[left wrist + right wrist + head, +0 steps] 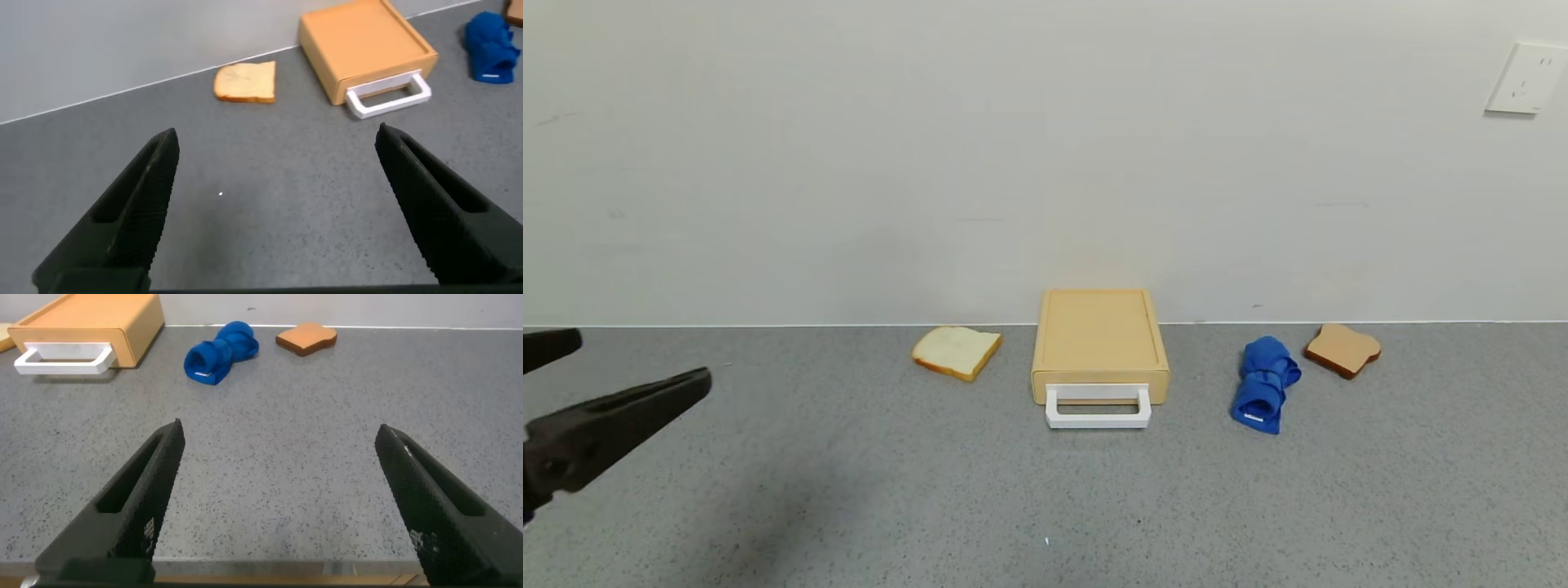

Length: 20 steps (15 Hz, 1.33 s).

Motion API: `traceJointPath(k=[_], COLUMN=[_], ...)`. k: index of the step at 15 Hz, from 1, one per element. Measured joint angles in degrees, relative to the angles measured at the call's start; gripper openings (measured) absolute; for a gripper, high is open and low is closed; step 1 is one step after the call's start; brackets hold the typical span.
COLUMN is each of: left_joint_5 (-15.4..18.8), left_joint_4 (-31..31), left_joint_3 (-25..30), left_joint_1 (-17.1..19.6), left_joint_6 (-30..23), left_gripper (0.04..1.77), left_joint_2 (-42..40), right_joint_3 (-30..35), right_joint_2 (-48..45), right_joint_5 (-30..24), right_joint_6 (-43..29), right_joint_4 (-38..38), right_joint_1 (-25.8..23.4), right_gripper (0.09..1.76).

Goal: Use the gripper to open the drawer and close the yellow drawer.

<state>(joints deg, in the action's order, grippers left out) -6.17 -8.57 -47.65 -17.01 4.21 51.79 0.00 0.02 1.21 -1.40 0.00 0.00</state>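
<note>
We see the drawer (1099,346) shut in its case at the desk's (931,490) back wall, long axis and handle (1098,407) pointing toward us, both tools spread apart: left tool (596,384) hovering far left, right tool (278,498) visible only through its wrist camera.

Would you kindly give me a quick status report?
Left gripper open, far left of drawer. Right gripper open, empty. Drawer closed, handle unobstructed.

Counting on counter: one drawer (1099,346), closed; two bread slices, one pale (956,351), one brown (1342,349); one blue cloth (1264,383); one wall socket (1526,78).
</note>
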Motion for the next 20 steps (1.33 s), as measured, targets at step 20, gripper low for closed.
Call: traceJointPath(k=[20], left_joint_5=[4.1], left_joint_4=[-3.5], left_joint_3=[19.7], left_joint_1=[17.5], left_joint_6=[0.3], left_gripper=[1.73], left_joint_2=[-41.7], right_joint_3=[0.0], right_joint_2=[0.0], right_joint_5=[0.0], right_joint_6=[0.0], right_joint_4=[0.0], right_joint_1=[0.0], right_gripper=[1.71])
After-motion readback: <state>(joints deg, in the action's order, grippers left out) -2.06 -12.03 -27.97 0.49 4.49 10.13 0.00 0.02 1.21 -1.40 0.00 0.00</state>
